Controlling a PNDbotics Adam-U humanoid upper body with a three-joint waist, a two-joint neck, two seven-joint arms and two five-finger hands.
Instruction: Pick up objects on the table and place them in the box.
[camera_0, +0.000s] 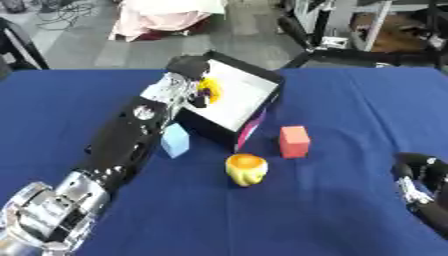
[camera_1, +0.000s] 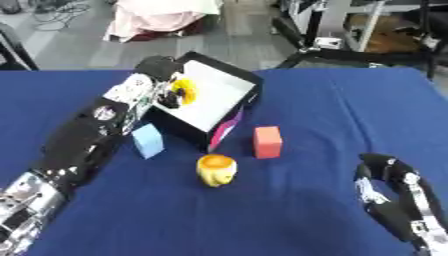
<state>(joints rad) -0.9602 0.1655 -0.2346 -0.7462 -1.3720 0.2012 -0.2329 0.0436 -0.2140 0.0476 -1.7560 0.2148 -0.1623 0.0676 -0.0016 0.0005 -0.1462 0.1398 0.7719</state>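
Observation:
My left arm stretches up from the lower left, and my left hand hangs over the left edge of the black box with a white inside. Its fingers are curled round a small yellow object held over the box interior. On the blue cloth in front of the box lie a light blue block, a red block and a yellow cup-shaped object. My right hand hovers at the right edge, away from all of them; its fingers are not clear.
The blue table stretches wide to the right of the box. Beyond its far edge are grey floor, a pink cloth heap, cables and metal frame legs.

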